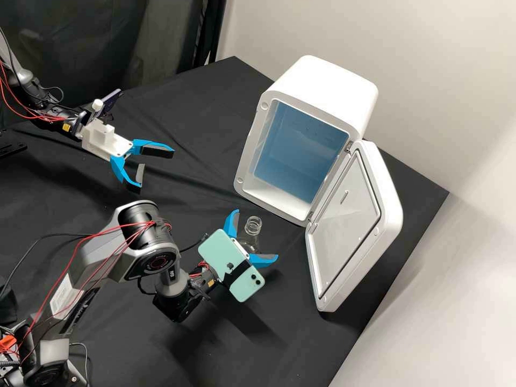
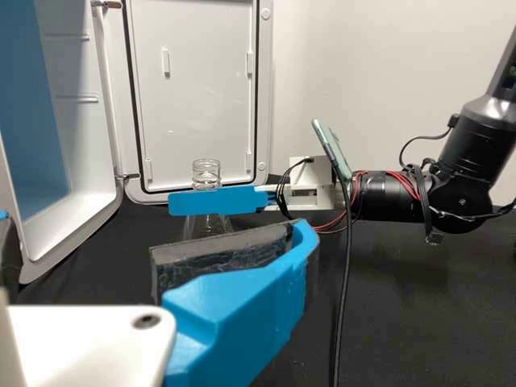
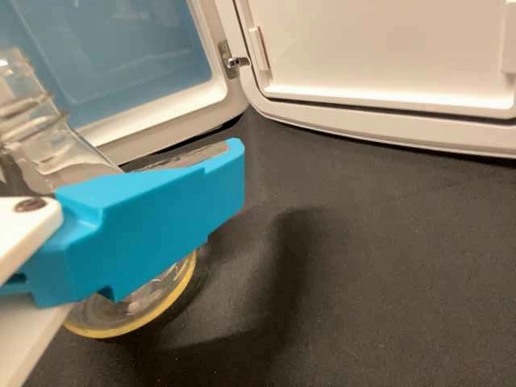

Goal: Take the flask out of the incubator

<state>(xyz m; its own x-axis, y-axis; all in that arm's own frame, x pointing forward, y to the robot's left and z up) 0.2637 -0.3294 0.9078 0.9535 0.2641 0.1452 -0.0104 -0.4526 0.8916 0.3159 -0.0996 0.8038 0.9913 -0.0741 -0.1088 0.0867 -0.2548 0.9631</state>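
You had the white incubator (image 1: 322, 91) standing upright on the black bench (image 1: 215, 107). Its door (image 1: 371, 215) was swung fully open beside it, and the blue chamber faced the arms.

Your right arm lay in front of the incubator's open mouth, with a mint-green phone (image 1: 231, 263) strapped to its wrist. The right gripper (image 1: 256, 235) sat just outside the chamber's lower edge, near the door hinge. Your left gripper (image 1: 155, 170) hung above the bench, well apart from the incubator and farther from it than the right one. Its two blue fingers were spread wide with nothing between them.

The conical glass flask (image 1: 251, 228) stood upright on the bench, outside the incubator and just in front of its lower rim. Its mouth was uncapped. It sat between the right gripper's fingers, one on each side of its body. In the right wrist view the near finger lay against the glass, but that gripper was open and did not hold the flask.
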